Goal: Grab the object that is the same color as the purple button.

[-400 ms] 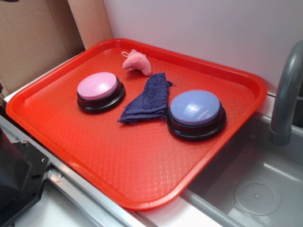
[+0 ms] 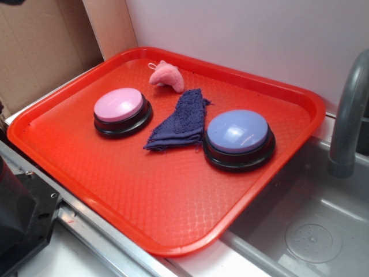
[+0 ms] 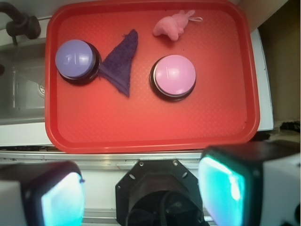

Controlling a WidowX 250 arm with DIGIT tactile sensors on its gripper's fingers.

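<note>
The gripper (image 3: pixel 141 197) is held wide apart, empty; the purple rag (image 3: pixel 120 63) lies far ahead, long axis slanted.

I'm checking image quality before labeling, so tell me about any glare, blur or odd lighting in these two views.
Exterior view: soft, even light, faint sheen on the purple button, focus sharp across the tray. Wrist view: the gripper fingers are close, blurred and glowing cyan; the tray beyond is in focus, with small highlights on both button domes.
</note>
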